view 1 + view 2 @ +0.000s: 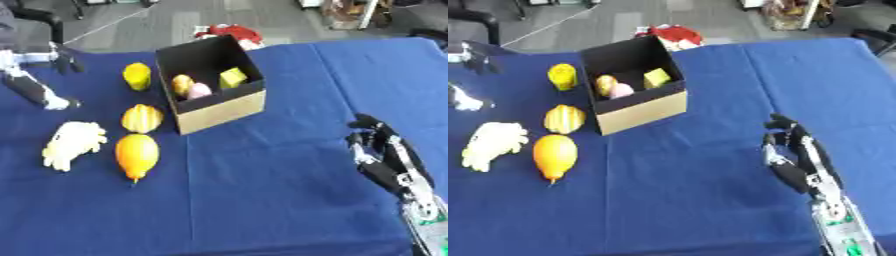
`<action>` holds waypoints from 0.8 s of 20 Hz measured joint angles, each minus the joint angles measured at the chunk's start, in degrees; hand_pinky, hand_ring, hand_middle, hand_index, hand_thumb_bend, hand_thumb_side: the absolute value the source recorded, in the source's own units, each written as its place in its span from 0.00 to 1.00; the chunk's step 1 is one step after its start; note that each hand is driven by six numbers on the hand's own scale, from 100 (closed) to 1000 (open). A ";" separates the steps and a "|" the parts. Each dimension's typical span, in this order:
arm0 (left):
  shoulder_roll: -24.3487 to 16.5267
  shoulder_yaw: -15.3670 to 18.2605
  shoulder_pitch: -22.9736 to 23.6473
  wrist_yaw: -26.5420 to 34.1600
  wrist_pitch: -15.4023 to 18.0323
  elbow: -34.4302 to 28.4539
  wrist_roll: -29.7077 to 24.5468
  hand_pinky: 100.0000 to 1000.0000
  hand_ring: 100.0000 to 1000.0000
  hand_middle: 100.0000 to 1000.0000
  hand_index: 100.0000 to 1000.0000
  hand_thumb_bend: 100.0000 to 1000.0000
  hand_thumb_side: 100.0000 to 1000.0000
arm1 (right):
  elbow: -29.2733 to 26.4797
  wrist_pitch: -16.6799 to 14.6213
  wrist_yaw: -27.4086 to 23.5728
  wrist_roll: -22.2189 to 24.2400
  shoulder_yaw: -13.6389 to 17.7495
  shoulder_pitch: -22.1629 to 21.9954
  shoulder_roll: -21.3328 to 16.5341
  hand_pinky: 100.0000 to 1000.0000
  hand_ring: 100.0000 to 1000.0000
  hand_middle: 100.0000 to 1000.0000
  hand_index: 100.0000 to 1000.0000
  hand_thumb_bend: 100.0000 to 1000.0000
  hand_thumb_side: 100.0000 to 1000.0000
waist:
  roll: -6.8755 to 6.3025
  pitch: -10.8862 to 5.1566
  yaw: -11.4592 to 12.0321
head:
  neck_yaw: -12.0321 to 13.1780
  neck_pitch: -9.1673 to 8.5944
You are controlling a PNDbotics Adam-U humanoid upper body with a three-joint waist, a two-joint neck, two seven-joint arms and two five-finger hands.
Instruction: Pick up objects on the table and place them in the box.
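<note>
Table (289, 200): covered in a blue cloth, carrying everything below.

Box (223, 110): open-topped, black inside with a tan front wall, sitting skewed near the middle of the far half. Already lying inside: a yellow-orange rounded piece (182, 83), a pink piece (199, 90) touching it, and a yellow-green block (233, 77) toward the far right corner.

Right robot hand (794, 150): hovering low at the right side, fingers up and loosely relaxed, gripping nothing, well apart from every item.

Left robot hand (39, 92): reaching in from the upper left; it is held well above the table, fingers spread wide open, gripping nothing.

Orange fruit (137, 154): lying on the cloth left of the box, pointed end toward me.

White bumpy item (72, 144): lying just beside the orange fruit, on its left.

Striped yellow fruit (142, 118): sitting between the orange fruit and the box, close to the box's front corner.

Yellow cup-shaped item (136, 76): standing beside the box's left wall.

Risks: the four loose items are clustering tightly, so fingers closing on one may be nudging a neighbour or rolling the rounded fruits. Items near the box wall are leaving little room; a reaching robot hand could be shoving the box askew.
</note>
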State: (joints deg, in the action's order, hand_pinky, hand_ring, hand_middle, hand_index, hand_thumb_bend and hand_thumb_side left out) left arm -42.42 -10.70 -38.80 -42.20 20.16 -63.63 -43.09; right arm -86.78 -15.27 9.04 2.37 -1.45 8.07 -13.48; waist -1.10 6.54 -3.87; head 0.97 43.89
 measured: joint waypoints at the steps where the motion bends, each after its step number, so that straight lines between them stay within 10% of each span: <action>1: -0.02 0.12 1.52 0.05 -0.08 -0.29 0.13 0.77 0.71 0.74 0.85 0.31 0.37 | 0.00 0.00 0.00 0.02 -0.02 0.00 0.00 0.72 0.63 0.71 0.87 0.00 0.21 | 0.00 0.00 -0.12 | 0.13 0.00; 16: -0.22 0.63 7.05 -2.40 -2.43 -2.12 4.73 0.64 0.54 0.54 0.71 0.27 0.16 | 0.01 -0.09 0.00 0.35 -0.34 0.00 0.00 0.72 0.63 0.71 0.87 0.00 0.21 | 0.00 0.00 -0.80 | 0.92 0.00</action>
State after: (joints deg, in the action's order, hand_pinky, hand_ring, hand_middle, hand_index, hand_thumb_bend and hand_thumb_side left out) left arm -42.64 -10.07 -31.75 -44.60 17.73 -65.75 -38.36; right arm -86.78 -15.36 9.04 2.71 -1.79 8.07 -13.48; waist -1.10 6.54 -4.68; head 1.89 43.89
